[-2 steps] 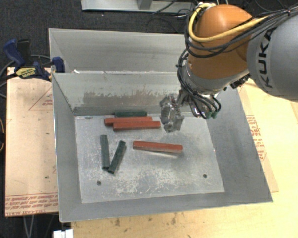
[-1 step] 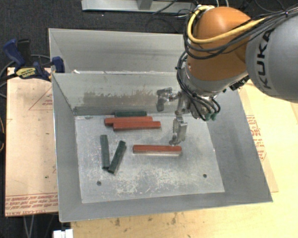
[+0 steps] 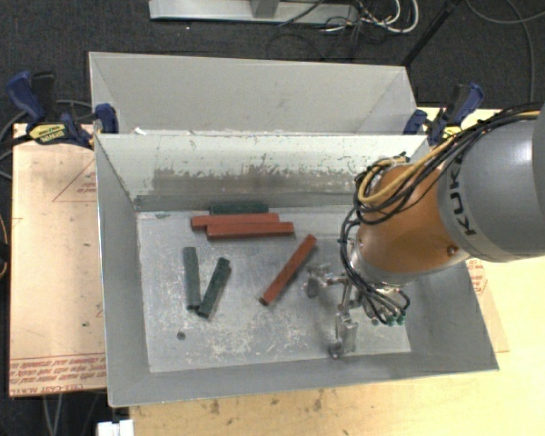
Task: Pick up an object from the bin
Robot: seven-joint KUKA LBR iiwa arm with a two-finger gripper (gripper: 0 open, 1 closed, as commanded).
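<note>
Grey metal bin (image 3: 120, 280): floor mostly bare, widest open stretch below and left of slanted red-brown bar (image 3: 288, 270)
Gripper (image 3: 343, 339): below-right of that bar, its nearest thing, apart from it, low over bare floor near front wall; released or clenched, cannot tell
Two long red-brown bars (image 3: 245, 226): above-left, side by side, touching
Dark green bar (image 3: 238, 209): further above-left, along rear floor edge
Two dark green sticks (image 3: 216, 284): left, close together
</note>
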